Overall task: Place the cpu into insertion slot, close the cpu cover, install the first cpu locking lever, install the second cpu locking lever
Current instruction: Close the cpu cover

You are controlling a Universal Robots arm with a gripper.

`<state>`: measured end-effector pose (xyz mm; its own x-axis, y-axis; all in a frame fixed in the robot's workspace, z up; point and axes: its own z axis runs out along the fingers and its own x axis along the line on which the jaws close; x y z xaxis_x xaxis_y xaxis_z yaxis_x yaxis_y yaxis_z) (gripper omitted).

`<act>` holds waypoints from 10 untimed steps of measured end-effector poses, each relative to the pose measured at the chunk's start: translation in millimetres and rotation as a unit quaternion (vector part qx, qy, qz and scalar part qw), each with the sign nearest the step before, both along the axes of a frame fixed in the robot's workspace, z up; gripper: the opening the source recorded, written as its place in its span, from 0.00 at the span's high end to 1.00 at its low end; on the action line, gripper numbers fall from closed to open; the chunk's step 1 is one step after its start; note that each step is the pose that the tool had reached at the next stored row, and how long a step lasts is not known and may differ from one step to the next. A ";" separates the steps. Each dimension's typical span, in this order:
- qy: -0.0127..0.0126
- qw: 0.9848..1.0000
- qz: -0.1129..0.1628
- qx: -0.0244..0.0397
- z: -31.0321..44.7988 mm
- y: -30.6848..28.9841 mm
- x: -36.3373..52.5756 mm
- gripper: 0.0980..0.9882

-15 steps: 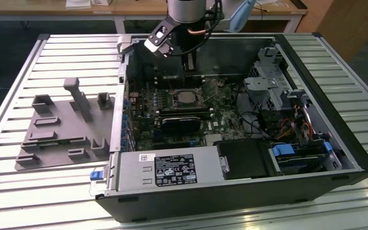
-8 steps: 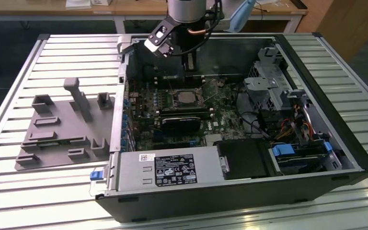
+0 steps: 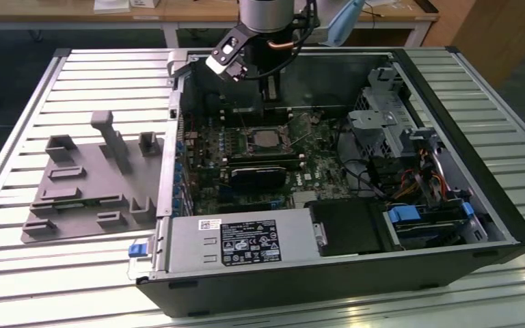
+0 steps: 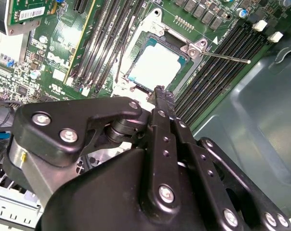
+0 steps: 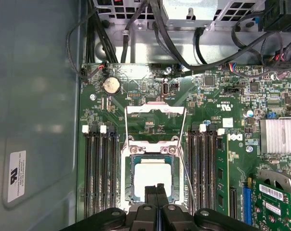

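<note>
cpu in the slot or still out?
In. The cpu lies flat and square inside the insertion slot, silver top bare. The gripper near it is shut and holds nothing.

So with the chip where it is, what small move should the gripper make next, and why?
Probably travel to the thin silver cover frame and tip it down. The small square silver-topped cpu already lies in the dark square slot, the frame looks raised beyond it, and the shut gripper hovers empty over the chip's edge.
</note>
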<state>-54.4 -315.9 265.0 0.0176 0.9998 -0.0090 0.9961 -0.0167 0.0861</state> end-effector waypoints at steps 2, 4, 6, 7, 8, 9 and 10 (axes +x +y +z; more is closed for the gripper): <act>0.000 1.000 0.000 0.000 0.1 0.0 1.8 1.00; 0.000 1.000 0.000 0.000 0.0 0.0 4.7 1.00; 0.000 1.000 0.000 0.000 0.0 0.0 8.4 1.00; 0.000 1.000 0.000 0.000 0.0 0.0 10.9 1.00; 0.001 1.000 0.000 0.000 0.0 0.0 13.2 1.00; 0.001 1.000 0.000 0.000 0.0 0.0 15.0 1.00; 0.001 1.000 0.000 0.000 0.0 0.0 16.5 1.00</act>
<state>-37.8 -315.9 265.0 0.0174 0.9998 -0.0091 0.9962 -0.0166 0.0849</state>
